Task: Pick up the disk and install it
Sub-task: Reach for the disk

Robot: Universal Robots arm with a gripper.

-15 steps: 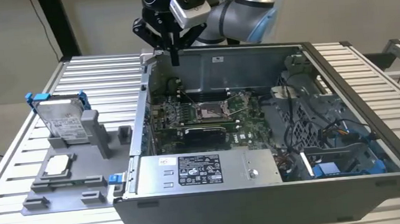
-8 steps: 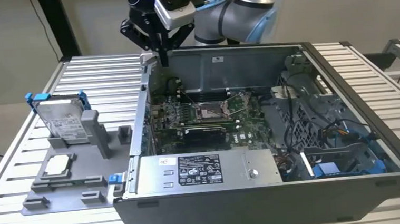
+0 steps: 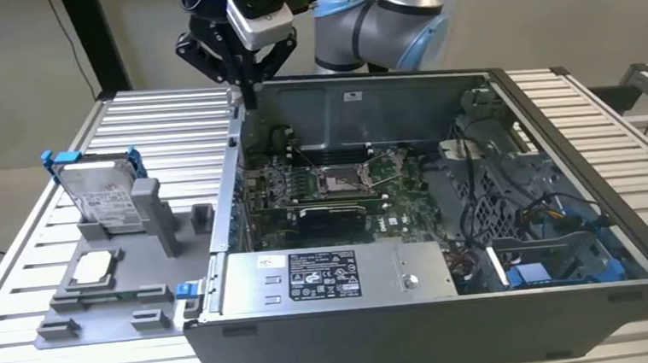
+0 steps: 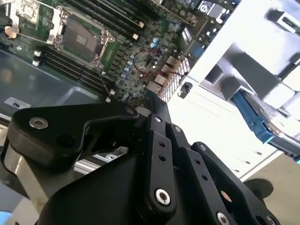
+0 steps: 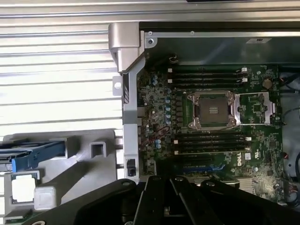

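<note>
The disk stands on edge in a grey fixture at the exterior view's left. It is silver-grey with a white label and a blue carrier around it. Its blue carrier edge also appears in the first wrist view as the disk and in the second wrist view as the disk. My gripper hangs above the back left corner of the open computer case, well apart from the disk. Its black fingers meet at the tips in both wrist views, gripper and gripper, shut with nothing between them.
The case holds a green motherboard with an open socket, cables and a drive bay at the right. A grey labelled power-supply box sits at its front. A small square silver chip lies on the fixture. The slatted table surrounds everything.
</note>
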